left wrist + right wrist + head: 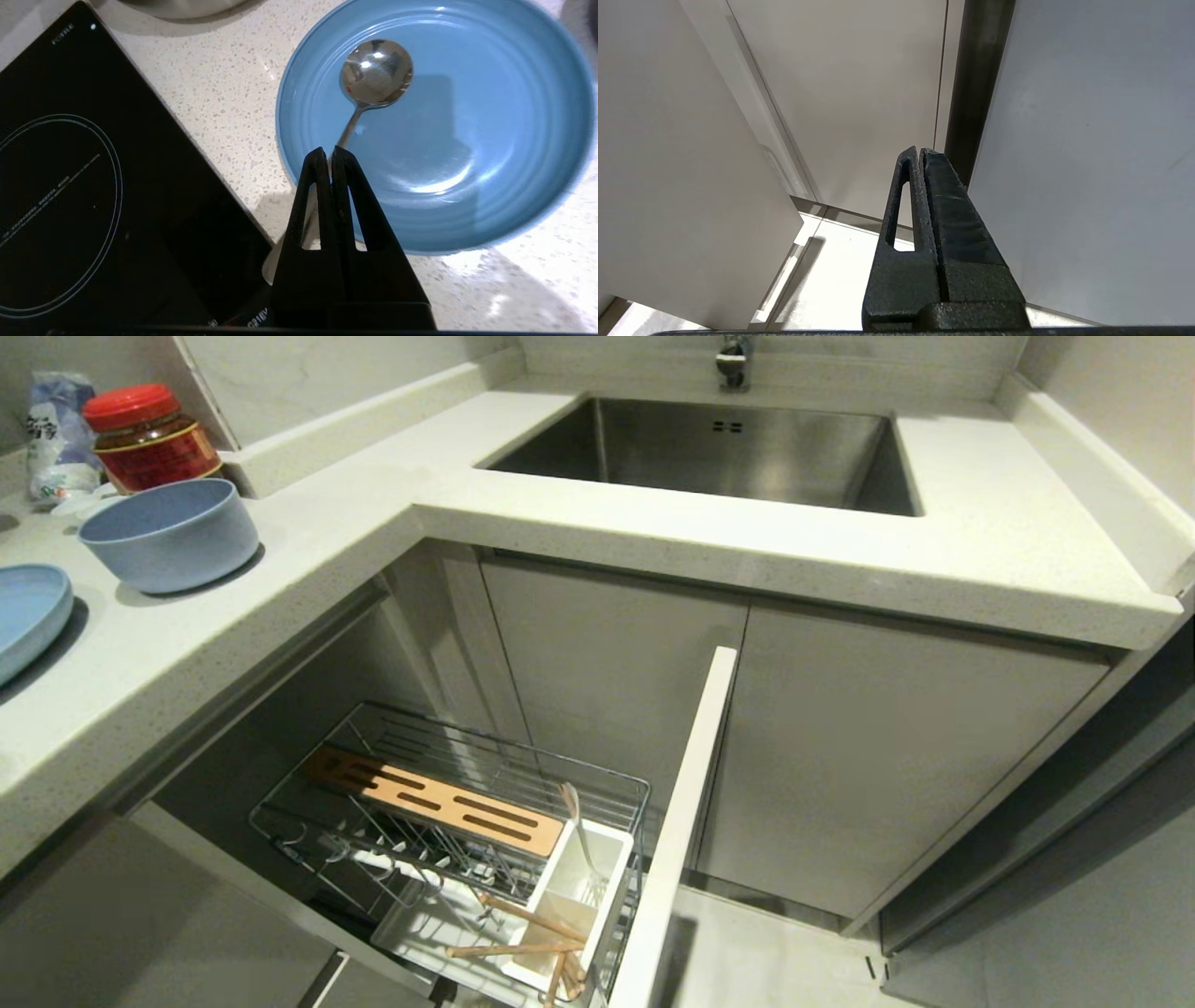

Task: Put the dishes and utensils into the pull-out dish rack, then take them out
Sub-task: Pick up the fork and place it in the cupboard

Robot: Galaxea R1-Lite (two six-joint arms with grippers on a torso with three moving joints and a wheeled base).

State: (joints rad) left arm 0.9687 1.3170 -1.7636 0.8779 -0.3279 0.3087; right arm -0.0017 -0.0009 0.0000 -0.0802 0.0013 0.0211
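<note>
Black ribbed fingers of the left gripper [329, 151] are clamped on the slim silver spoon [373, 74], its polished bowl held over the ridged, light blue plate [490, 140] on the speckled worktop [224, 79]. Wooden chopsticks [523, 933] are seen in the chrome wire rack [448, 803]. Closed and empty, the right gripper [920, 151] is parked by grey cabinets.

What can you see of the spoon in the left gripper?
The spoon is slim polished metal, with a round mirror-bright bowl facing up and a thin straight handle. The left gripper is shut on the handle near its neck; the handle's far end pokes out beneath the fingers. The spoon's bowl hangs over the blue plate, which sits on the speckled counter beside a black cooktop. Whether the spoon touches the plate cannot be told.
</note>
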